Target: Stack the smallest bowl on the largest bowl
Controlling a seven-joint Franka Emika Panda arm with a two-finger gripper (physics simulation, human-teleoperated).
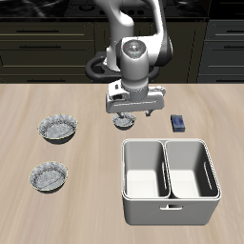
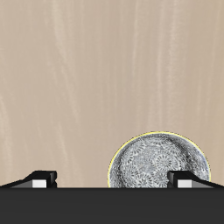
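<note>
The smallest bowl (image 1: pixel 124 122) is tiny, speckled inside with a pale yellow rim, and sits on the wooden table near its middle. My gripper (image 1: pixel 127 111) hangs just above it, open and empty. In the wrist view the tiny bowl (image 2: pixel 157 163) lies off-centre between the fingers, with one fingertip (image 2: pixel 187 178) over its inside and the other (image 2: pixel 40 178) over bare table; the gripper (image 2: pixel 114 178) is spread wide. The largest bowl (image 1: pixel 57 128), deep with a dark blue-grey wall, stands apart, off to the side of the gripper.
A shallower, paler speckled bowl (image 1: pixel 48 176) sits nearer the front edge than the largest bowl. A white two-compartment bin (image 1: pixel 168 196) stands near the front. A small dark blue block (image 1: pixel 178 123) lies just behind the bin.
</note>
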